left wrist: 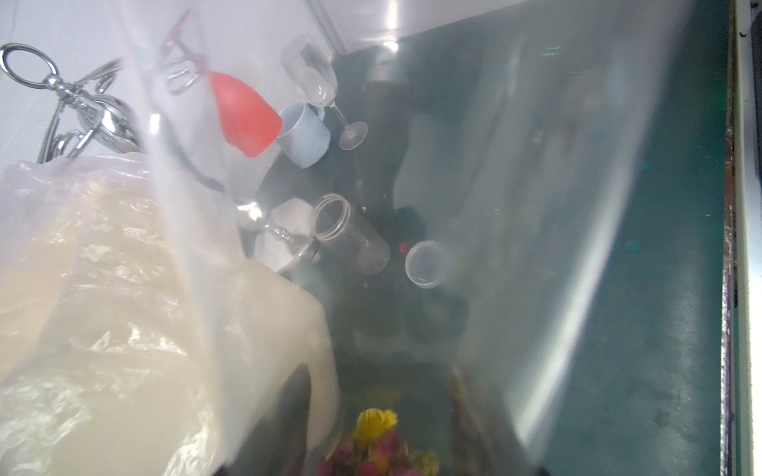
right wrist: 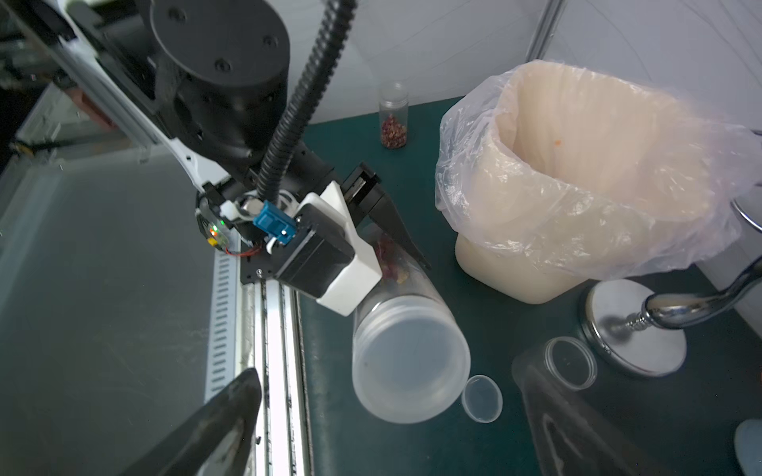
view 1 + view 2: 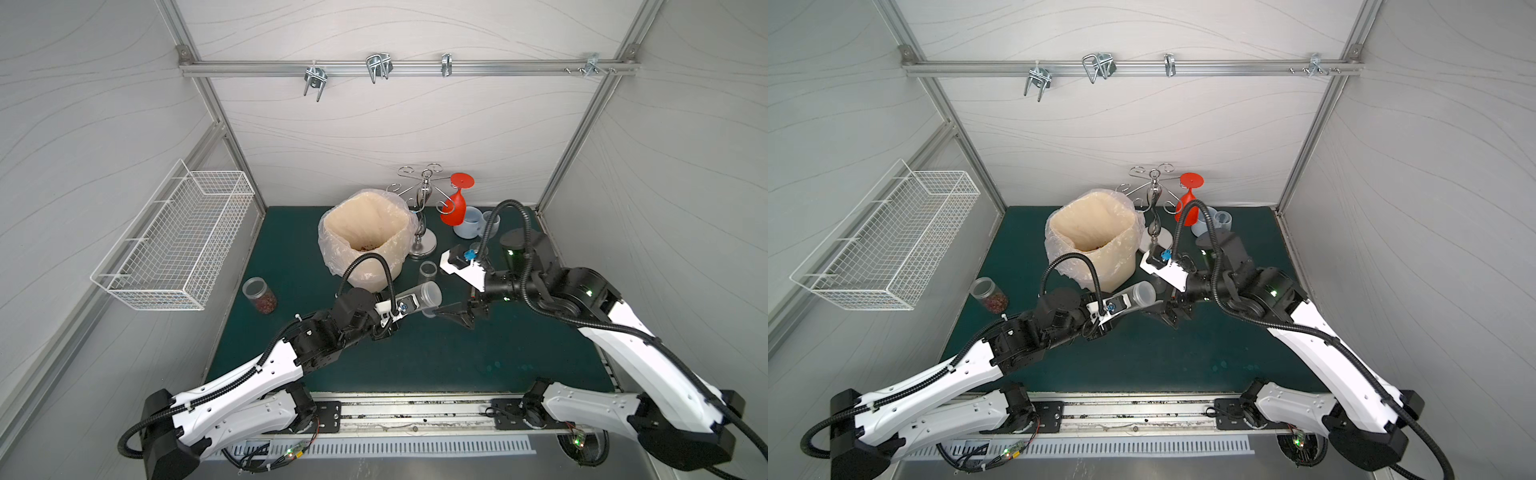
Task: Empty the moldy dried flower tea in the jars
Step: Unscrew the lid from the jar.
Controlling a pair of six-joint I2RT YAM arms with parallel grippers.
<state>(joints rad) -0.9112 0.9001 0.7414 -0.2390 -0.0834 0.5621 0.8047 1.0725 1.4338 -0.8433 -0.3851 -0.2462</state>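
Right fingers [image 2: 222, 416] stand spread wide, gripping nothing, with the tall jar [image 3: 428, 296] and its lidded end just ahead of them. Left fingers [image 2: 391, 224] clamp that jar's base above the counter [image 3: 415, 353], moldy dried flower tea [image 2: 389, 261] between them.

Left gripper [image 2: 385, 257] clamped on tall jar [image 2: 406, 298]. Jar is tilted with its lid [image 2: 410, 364] on, dried flower bits [image 2: 389, 259] at the gripped end. Right gripper [image 2: 385, 381] fingers spread wide, the lid framed between them. Loose lid [image 2: 481, 398] on mat [image 2: 466, 321] beside open jar [image 2: 571, 363]. Lined bin [image 2: 577, 177] behind. Small jar [image 2: 393, 117], lidded and holding flower bits, stands at the left edge.
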